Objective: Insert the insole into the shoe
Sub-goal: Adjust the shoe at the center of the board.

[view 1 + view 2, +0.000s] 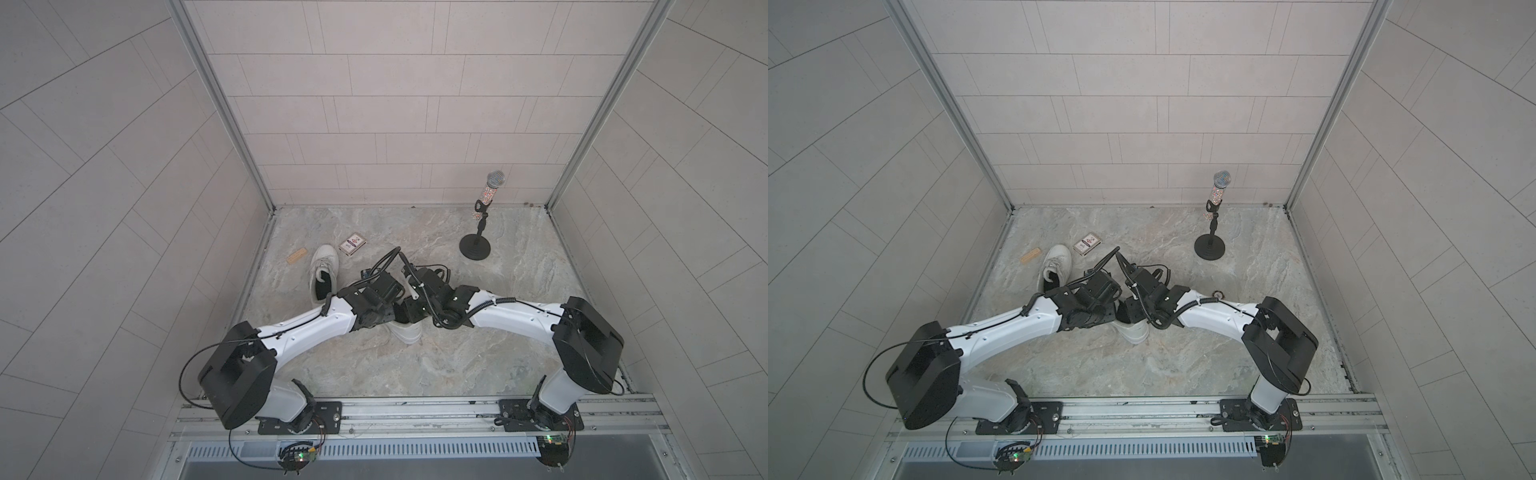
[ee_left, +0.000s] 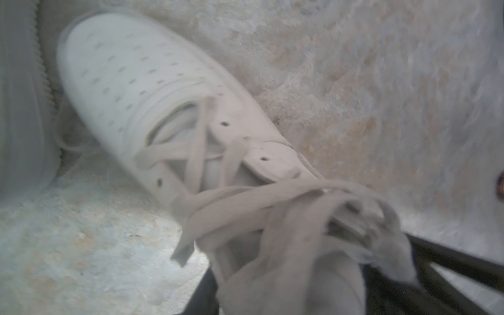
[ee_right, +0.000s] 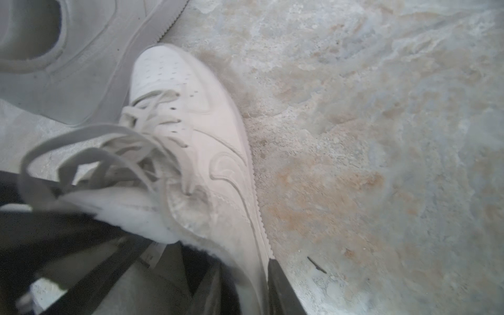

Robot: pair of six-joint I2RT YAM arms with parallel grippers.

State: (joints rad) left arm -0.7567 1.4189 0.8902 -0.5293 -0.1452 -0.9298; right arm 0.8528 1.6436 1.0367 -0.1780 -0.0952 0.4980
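White perforated leather sneaker (image 3: 191,122), loose laces (image 2: 245,201) spilling over its opening, upright on its sole on the marbled desk (image 3: 381,136).

Left arm (image 1: 299,328) and right arm (image 1: 519,320) meet over a white shoe (image 1: 409,332), blocking mid-worktop (image 1: 415,374); second shoe (image 1: 324,270), card box (image 1: 352,244) and wooden block (image 1: 296,255) crowd 10 o'clock, a microphone stand (image 1: 476,245) 1 o'clock; 12, 3 and 6 o'clock lie bare

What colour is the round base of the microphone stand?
Black. The round base shows best in a top view, standing on the marbled floor.
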